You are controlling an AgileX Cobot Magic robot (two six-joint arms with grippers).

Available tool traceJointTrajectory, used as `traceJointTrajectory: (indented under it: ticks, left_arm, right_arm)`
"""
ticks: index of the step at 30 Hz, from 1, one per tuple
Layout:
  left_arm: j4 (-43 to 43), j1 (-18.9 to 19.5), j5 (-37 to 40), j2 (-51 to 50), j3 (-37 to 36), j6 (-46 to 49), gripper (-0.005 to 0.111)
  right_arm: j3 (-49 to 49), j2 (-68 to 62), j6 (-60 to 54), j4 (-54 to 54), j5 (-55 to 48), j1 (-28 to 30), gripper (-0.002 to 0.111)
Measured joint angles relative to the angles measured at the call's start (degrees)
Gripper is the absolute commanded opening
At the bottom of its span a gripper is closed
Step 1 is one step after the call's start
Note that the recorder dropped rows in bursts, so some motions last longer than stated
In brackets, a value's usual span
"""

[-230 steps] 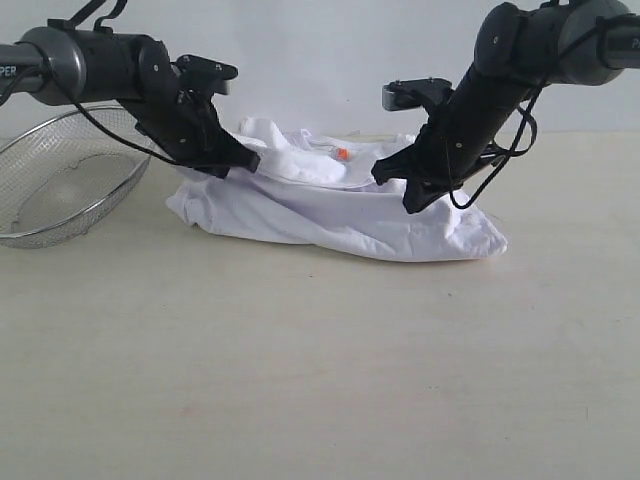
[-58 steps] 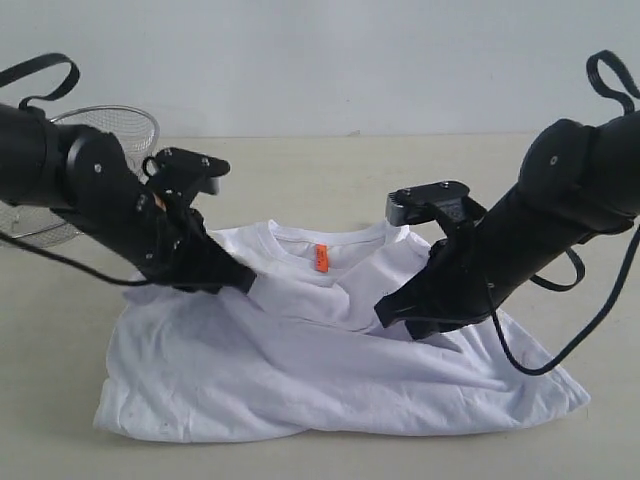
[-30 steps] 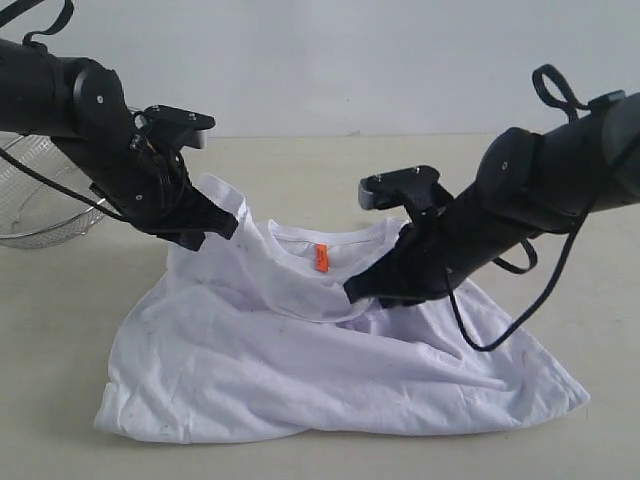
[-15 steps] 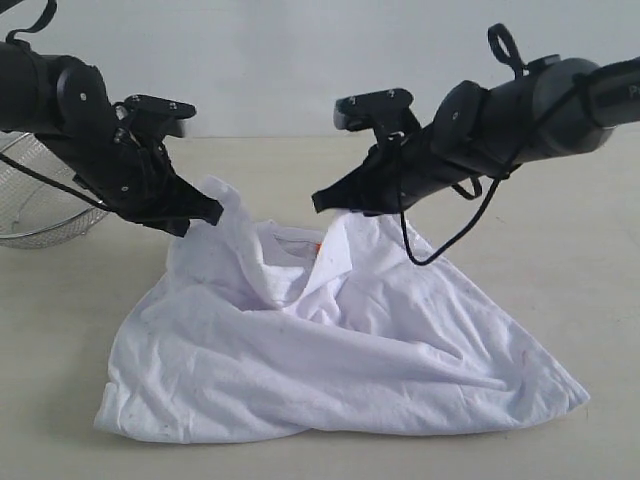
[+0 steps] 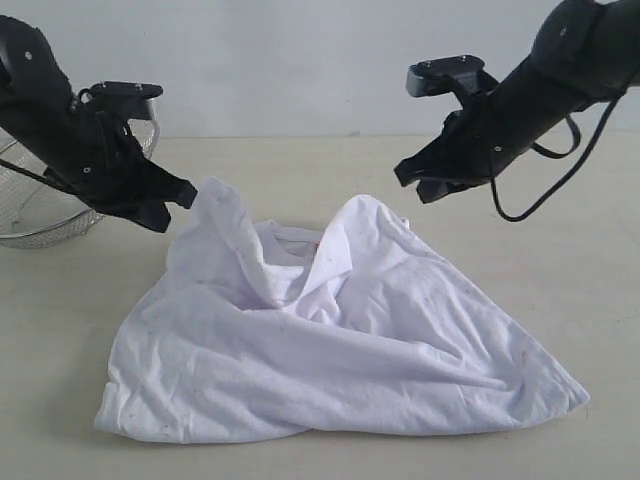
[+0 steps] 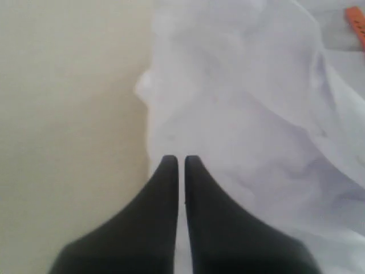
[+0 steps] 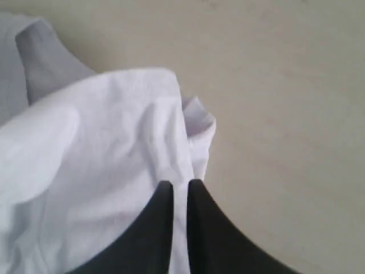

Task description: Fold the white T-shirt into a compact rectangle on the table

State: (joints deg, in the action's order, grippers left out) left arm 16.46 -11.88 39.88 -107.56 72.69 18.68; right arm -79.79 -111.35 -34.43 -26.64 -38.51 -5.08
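The white T-shirt (image 5: 330, 360) lies crumpled on the table (image 5: 590, 300), with two humps standing up at its far side. My left gripper (image 5: 188, 192) is shut on nothing, just left of the left hump. In the left wrist view its tips (image 6: 181, 160) are empty above white T-shirt fabric (image 6: 245, 103), and the orange neck tag (image 6: 355, 23) shows at the frame's edge. My right gripper (image 5: 403, 178) hovers above and to the right of the other hump, apart from it. Its jaws (image 7: 181, 184) show only a thin slit over the T-shirt (image 7: 102, 148).
A silver wire-mesh basket (image 5: 40, 215) sits at the far left, behind my left arm. Bare table stretches to the right of the shirt and along the far side (image 5: 300, 160). A black cable (image 5: 540, 195) loops under my right arm.
My right gripper has let the collar cloth go and risen to the right; that cloth has sunk into a hump. My left gripper has shifted slightly left, holding nothing.
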Motion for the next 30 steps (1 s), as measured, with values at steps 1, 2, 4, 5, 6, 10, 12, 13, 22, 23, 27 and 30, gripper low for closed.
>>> traceJointTrajectory:
  ticks: [1,2,4,5,6,10,12,13,22,23,27,30]
  left_arm:
    - [2.8,0.0,0.41,-0.02,-0.75,1.81,0.004]
    - [4.97,0.0,0.5,-0.02,-1.54,3.31,0.004]
    - [9.91,0.0,0.56,-0.02,-4.07,6.84,0.004]
    - [11.78,0.0,0.4,-0.02,-5.41,7.98,0.004]
    - [13.18,0.0,-0.35,-0.02,-6.73,8.72,0.004]
    - [14.94,0.0,-3.81,-0.02,-10.77,9.86,0.004]
    - [15.18,0.0,-5.14,-0.13,-11.51,9.95,0.004]
    - [15.25,0.0,-5.58,-0.13,-11.58,9.95,0.004]
    - [17.03,0.0,-13.24,-0.13,-11.71,10.36,0.004]
    - [17.01,0.0,-13.74,-0.13,-11.71,10.41,0.004]
    - [17.01,0.0,-15.64,-0.13,-11.71,10.51,0.004]
    - [17.01,0.0,-16.95,-0.13,-11.71,10.51,0.004]
  right_arm:
    - [0.0,0.52,-0.28,0.62,-2.3,0.49,0.026]
    - [0.0,0.7,-0.7,0.89,-4.5,0.94,0.032]
    - [-0.04,0.79,-1.81,1.37,-7.81,1.34,0.044]
    - [-0.04,0.79,-2.26,1.39,-8.83,1.34,0.046]
    - [-0.04,0.79,-2.45,1.39,-9.37,1.34,0.047]
    - [-0.04,-0.03,-2.59,1.39,-9.32,1.34,0.047]
    - [-0.04,-1.29,-2.46,1.39,-8.73,1.34,0.047]
    - [-0.04,-1.99,-2.46,1.27,-8.44,1.34,0.047]
    - [-0.04,-7.79,-4.28,-3.57,-4.98,1.34,0.047]
    - [-0.04,-8.25,-4.83,-4.59,-4.63,1.34,0.047]
    - [-0.04,-9.7,-6.23,-6.93,-3.28,1.34,0.043]
    - [-0.04,-10.54,-6.63,-7.16,-2.73,0.97,0.022]
